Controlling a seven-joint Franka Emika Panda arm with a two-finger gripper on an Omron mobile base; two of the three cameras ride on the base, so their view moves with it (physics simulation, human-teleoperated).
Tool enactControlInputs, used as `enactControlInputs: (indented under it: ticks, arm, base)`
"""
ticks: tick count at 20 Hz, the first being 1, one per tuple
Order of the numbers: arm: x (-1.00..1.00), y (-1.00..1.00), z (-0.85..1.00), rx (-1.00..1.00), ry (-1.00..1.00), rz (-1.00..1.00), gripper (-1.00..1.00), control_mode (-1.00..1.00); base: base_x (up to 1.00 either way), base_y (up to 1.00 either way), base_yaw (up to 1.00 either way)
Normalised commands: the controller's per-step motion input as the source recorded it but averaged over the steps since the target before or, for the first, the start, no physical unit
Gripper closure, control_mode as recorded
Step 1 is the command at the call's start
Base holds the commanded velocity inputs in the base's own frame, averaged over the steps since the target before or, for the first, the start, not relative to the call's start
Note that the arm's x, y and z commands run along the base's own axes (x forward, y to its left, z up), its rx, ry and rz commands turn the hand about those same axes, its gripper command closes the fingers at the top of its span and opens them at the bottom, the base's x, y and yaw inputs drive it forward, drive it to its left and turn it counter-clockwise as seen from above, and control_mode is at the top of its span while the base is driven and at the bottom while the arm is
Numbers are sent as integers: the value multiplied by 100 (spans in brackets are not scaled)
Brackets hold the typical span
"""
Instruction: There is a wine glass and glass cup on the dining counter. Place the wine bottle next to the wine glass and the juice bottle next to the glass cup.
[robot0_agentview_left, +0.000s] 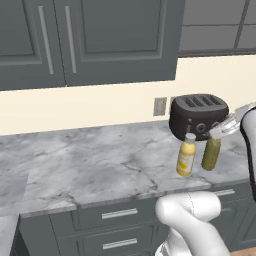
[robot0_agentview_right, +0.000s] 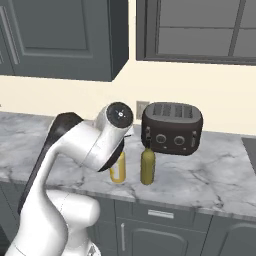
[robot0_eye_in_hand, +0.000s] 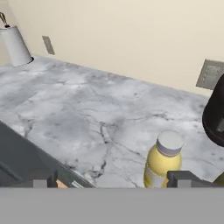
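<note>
A: Where do the two bottles stand?

B: Both are on the grey-white veined marble worktop with drawers, not on any dining counter. The short yellow-orange juice bottle with its pale cap is upright near the front edge. The slim olive-green wine bottle is just beside it at its three o'clock. The black four-slot toaster sits behind them at about one o'clock.

A: And the pincer?

B: The two-finger gripper has its jaws spread wide with nothing between them. In the hand view the dark fingertips sit at the bottom edge, the right one by the juice bottle, the left one far off to the left. I judge the arm is lining up for a grasp, though which bottle it wants I cannot tell.

A: What can't you make out?

B: From the right base camera the arm's white wrist covers the juice bottle's top, and from the left the wine bottle's neck is lost behind the hand. In the hand view the wine bottle is cut to a sliver at five o'clock.
</note>
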Motion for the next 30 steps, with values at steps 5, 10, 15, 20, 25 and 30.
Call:
enactControlInputs:
  ticks: [5,10,15,20,25,30]
  arm:
    - [-39,-36,0,0,-18,23,-100,-100]
    - [-33,-34,0,0,-19,22,-100,-100]
    - [-25,-29,0,3,-17,4,-100,-100]
    - [-20,-31,0,2,-15,0,-100,-100]
    - [-7,-34,-2,2,-8,0,-100,-100]
    - [4,-24,-6,3,0,5,-100,-100]
  base:
    - [0,0,0]
    - [0,0,0]
    - [0,0,0]
    - [0,0,0]
    - [0,0,0]
    - [0,0,0]
